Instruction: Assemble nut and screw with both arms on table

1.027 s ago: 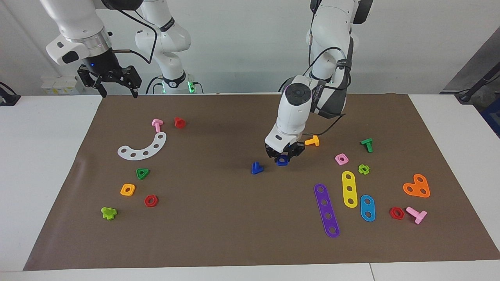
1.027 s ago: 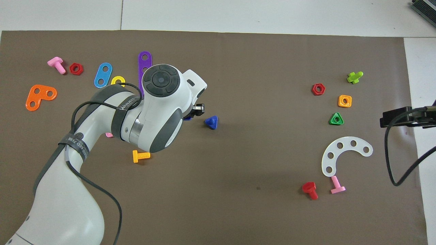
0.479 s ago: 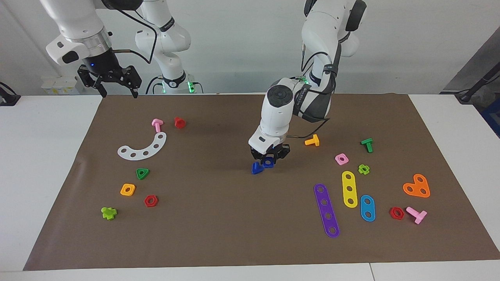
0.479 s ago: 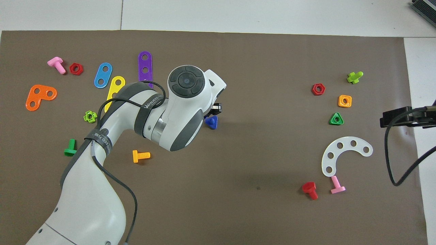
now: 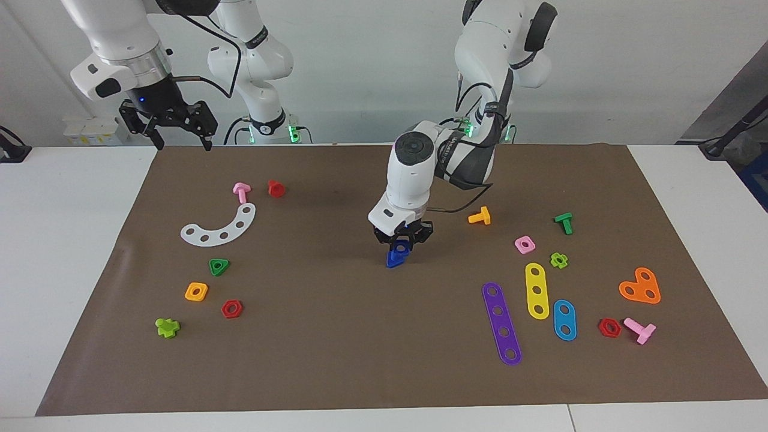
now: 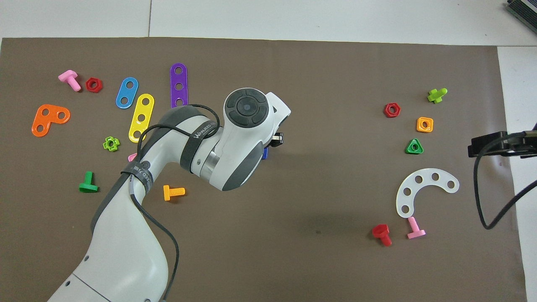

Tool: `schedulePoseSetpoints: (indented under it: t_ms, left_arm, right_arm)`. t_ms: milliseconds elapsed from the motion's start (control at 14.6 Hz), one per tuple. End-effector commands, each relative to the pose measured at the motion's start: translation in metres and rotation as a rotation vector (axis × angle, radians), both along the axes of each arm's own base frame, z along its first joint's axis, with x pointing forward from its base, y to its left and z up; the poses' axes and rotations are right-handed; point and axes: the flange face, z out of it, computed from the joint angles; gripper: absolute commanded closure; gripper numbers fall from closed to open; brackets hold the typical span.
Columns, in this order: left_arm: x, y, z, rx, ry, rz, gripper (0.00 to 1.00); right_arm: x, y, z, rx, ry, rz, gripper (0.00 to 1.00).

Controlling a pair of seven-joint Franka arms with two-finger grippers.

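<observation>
Left hand (image 5: 401,241): clamped on blue square nut (image 5: 401,245), directly over blue screw (image 5: 394,258) (contact unclear)
Right hand (image 5: 178,139): fingers apart, waiting above surface (image 5: 72,252) edge

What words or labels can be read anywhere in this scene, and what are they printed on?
White lettering on the dark band around the left arm's forearm: too blurred to read for certain; it may begin "WAN".
A second dark band lower on the same arm carries a round mark and lettering, also too blurred to read.
The coloured toy parts and the brown paper mat show no writing.
</observation>
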Motion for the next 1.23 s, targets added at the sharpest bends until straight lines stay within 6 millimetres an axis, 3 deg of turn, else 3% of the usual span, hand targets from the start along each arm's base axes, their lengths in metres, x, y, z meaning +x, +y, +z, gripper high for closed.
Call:
schedulePoseSetpoints:
  t_ms: [0, 1164]
  left_arm:
    - [0.005, -0.006, -0.003, -0.017, -0.019, 0.014, 0.86]
    - [0.003, 0.0, -0.023, -0.018, -0.036, 0.016, 0.88]
  right_arm:
    - [-0.004, -0.002, 0.004, -0.008, 0.004, 0.02, 0.0]
    - [-0.004, -0.001, 0.005, -0.008, 0.002, 0.022, 0.0]
